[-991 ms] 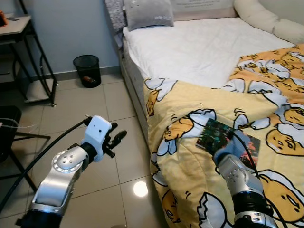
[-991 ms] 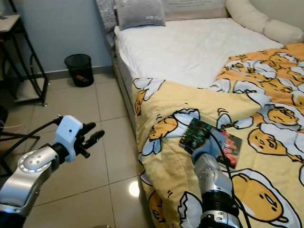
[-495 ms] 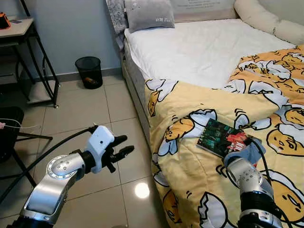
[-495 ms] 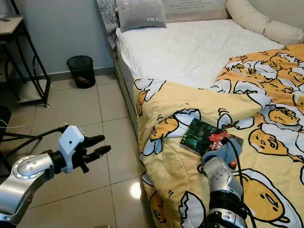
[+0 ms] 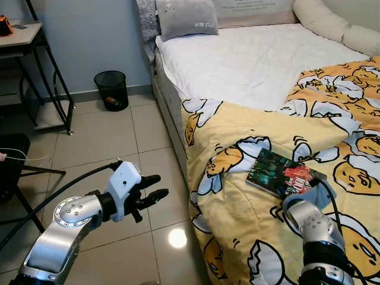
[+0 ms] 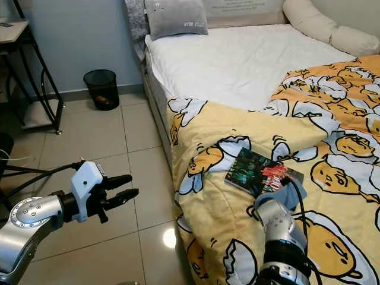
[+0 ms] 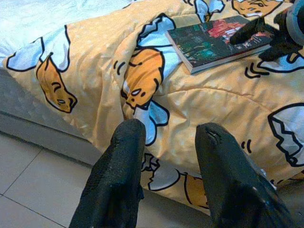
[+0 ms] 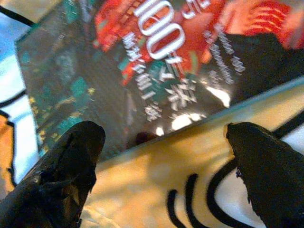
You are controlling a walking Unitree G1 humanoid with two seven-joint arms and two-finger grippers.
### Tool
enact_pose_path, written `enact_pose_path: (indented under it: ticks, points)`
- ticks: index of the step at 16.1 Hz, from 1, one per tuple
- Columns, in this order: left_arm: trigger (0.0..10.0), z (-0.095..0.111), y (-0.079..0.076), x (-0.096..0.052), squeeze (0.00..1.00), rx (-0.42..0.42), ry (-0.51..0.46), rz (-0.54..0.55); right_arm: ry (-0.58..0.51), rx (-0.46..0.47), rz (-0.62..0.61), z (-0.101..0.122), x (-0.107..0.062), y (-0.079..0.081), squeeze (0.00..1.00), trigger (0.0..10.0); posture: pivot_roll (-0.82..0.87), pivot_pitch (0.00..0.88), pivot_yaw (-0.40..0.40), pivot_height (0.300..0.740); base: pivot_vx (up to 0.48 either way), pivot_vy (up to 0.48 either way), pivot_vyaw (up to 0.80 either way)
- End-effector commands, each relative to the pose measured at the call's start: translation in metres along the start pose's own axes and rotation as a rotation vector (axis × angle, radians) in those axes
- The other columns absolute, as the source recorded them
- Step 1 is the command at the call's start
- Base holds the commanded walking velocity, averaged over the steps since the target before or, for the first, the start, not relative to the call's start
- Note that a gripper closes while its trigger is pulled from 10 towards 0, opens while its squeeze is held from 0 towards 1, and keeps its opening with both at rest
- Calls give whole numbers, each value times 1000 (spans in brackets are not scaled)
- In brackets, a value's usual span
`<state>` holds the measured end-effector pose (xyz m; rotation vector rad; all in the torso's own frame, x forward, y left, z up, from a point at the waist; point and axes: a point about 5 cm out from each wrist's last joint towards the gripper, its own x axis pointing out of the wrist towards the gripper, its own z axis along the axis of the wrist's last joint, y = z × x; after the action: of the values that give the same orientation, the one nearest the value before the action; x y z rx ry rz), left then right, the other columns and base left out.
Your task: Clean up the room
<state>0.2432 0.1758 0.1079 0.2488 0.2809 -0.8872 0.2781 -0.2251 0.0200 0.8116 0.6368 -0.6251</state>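
A dark book (image 5: pixel 284 173) with a red and green cover lies flat on the yellow egg-print duvet (image 5: pixel 237 196) near the bed's corner. My right gripper (image 8: pixel 166 175) is open, its fingers (image 8: pixel 66 161) spread wide just short of the book's (image 8: pixel 156 61) near edge, over the duvet. My right arm (image 5: pixel 314 228) reaches up from below. My left gripper (image 5: pixel 155 191) is open and hangs over the tiled floor beside the bed. Its wrist view looks past its fingers (image 7: pixel 128 156) at the duvet and the book (image 7: pixel 216 40).
A black waste bin (image 5: pixel 111 88) stands by the wall near the bed's head. A black-framed desk (image 5: pixel 53 89) is at far left, with a dark seat (image 5: pixel 9 160) and cables nearby. A grey pillow (image 5: pixel 185 18) lies on the white sheet (image 5: pixel 255 59). Open tile floor (image 5: pixel 119 136) runs along the bed.
My right gripper has drawn back toward me off the book, uncovering its cover. My left gripper has dropped slightly and turned toward the bed. The camera shifted a little.
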Motion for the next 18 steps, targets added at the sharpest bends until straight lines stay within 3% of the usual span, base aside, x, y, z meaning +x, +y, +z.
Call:
enact_pose_path:
  ticks: [1, 5, 8, 9, 11, 18]
  points:
    - [10000, 4, 0, -3, 0, 11, -21, 4, -4, 10, -11, 3, -1, -2, 1000, 10000, 122, 0, -7, 740, 0, 0, 0]
    - [10000, 6, -2, -1, 0, 3, -36, 4, -5, 29, 6, 0, -2, -3, 988, 10000, 127, 0, -12, 740, 0, 0, 0]
    - [10000, 6, -4, 0, 0, 4, -34, -8, -9, 29, 30, 0, 0, 3, 906, 10000, 127, 0, -10, 740, 0, 0, 0]
    - [10000, 6, -4, 0, 0, 5, -36, -11, -8, 51, 45, 0, 1, 8, 859, 10000, 132, 0, -11, 740, 0, 0, 0]
    - [10000, 6, -5, 0, 0, 4, -34, -17, 2, 65, 60, -2, 2, 12, 612, 10000, 132, 0, -9, 740, 0, 0, 0]
    - [10000, 6, -7, 1, 0, 13, -20, -32, 46, 140, 92, -17, 7, 15, 545, 10000, 136, 0, 2, 740, 0, 0, 0]
